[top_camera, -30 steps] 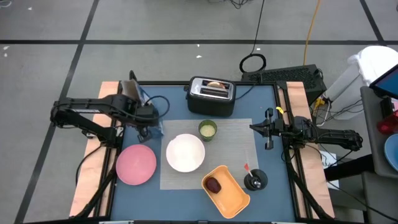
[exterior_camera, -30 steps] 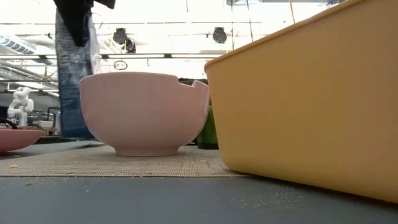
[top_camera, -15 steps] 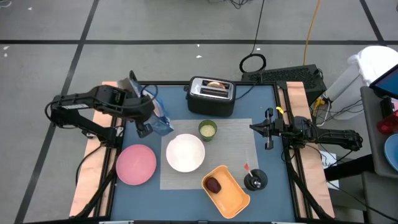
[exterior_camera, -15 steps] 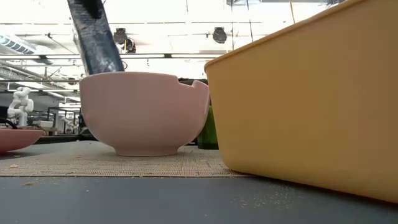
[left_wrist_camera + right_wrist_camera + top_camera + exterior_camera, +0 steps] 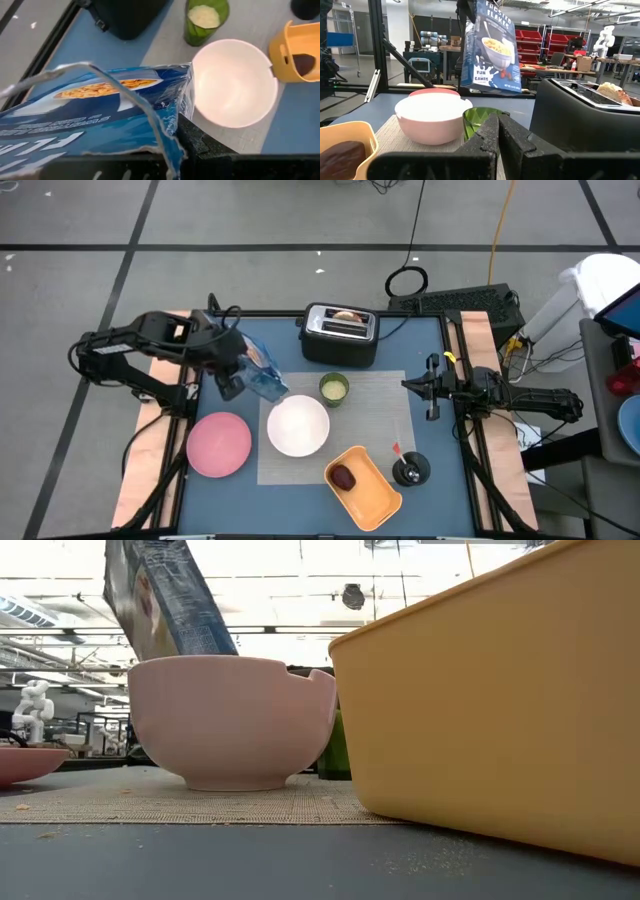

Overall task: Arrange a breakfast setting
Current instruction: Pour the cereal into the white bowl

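My left gripper (image 5: 232,372) is shut on a blue cereal box (image 5: 264,377), held in the air just left of the white bowl (image 5: 297,425). The box also shows in the low view (image 5: 165,600) and the right wrist view (image 5: 490,47). The bowl stands on the grey placemat (image 5: 380,415) beside the pale-green cup (image 5: 334,388). The pink plate (image 5: 220,444) lies left of the mat. The bread piece (image 5: 346,316) sticks out of the toaster (image 5: 340,335). My right gripper (image 5: 432,388) waits shut and empty at the mat's right edge. My left gripper pinches the cereal box near its torn-open top end (image 5: 172,125) between its two fingers. The box is lifted clear of the table. It hangs slanted below the gripper, its lower end (image 5: 222,645) toward the bowl and near the bowl's rim.
The orange tray (image 5: 365,485) with a dark piece (image 5: 343,477) lies at the mat's near edge, and it fills the right of the low view (image 5: 500,700). A small black round object (image 5: 410,470) stands to the tray's right. The toaster stands at the far edge.
My left gripper has lifted the cereal box, carried it toward the table's right and the bowl, and tipped. The box stood upright left of the bowl. Now it slants, with its lower end swung toward the bowl's rim.
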